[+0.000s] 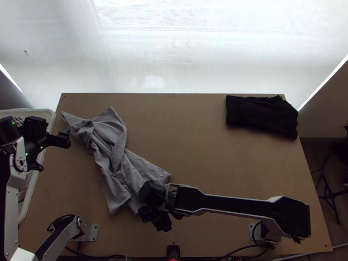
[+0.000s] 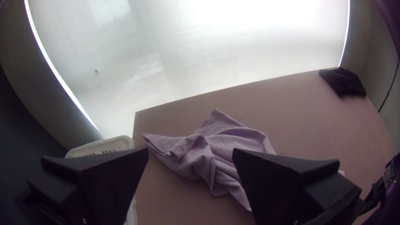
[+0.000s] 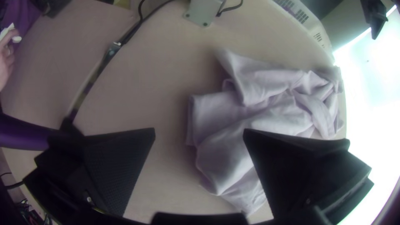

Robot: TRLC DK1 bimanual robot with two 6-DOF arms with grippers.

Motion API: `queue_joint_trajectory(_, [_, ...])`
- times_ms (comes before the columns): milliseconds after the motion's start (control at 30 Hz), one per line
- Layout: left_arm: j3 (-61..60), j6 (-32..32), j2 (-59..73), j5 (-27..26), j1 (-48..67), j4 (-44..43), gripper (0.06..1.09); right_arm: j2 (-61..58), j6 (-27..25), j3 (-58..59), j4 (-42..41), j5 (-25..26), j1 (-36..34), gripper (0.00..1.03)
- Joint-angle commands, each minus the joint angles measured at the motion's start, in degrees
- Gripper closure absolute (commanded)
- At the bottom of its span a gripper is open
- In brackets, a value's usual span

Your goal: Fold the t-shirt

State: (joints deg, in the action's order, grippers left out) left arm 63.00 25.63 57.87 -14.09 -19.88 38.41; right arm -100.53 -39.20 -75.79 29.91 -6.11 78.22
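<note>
A grey t-shirt (image 1: 114, 156) lies bunched and twisted on the left half of the table, running from the far left toward the middle of the near side. My left gripper (image 1: 65, 138) is at the table's left side, just left of the shirt's far end. In the left wrist view the left gripper (image 2: 191, 156) stands open, the shirt (image 2: 225, 143) beyond it. My right gripper (image 1: 155, 221) is at the shirt's near end, partly covering it from above. The right wrist view has the right gripper (image 3: 199, 135) open, with the shirt (image 3: 233, 137) partly behind one finger.
A folded black cloth (image 1: 261, 115) lies at the table's far right corner. A white basket (image 1: 53, 117) stands along the left edge. Cables run along the table's near edge. In the right wrist view a person's hand (image 3: 5, 60) is near the table's edge.
</note>
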Motion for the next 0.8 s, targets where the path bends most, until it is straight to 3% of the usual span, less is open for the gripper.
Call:
queue_joint_trajectory(0, [0.28, 0.39, 0.76, 0.02, -0.78, -0.36, 0.11, -2.04, 0.44, 0.64, 2.17, -1.8, 0.18, 0.05])
queue_joint_trajectory(767, [1.16, 3.99, -0.47, 0.02, -4.99, 0.79, 0.11, -9.95, 0.53, -1.73, -3.28, -1.71, -10.1, 0.1])
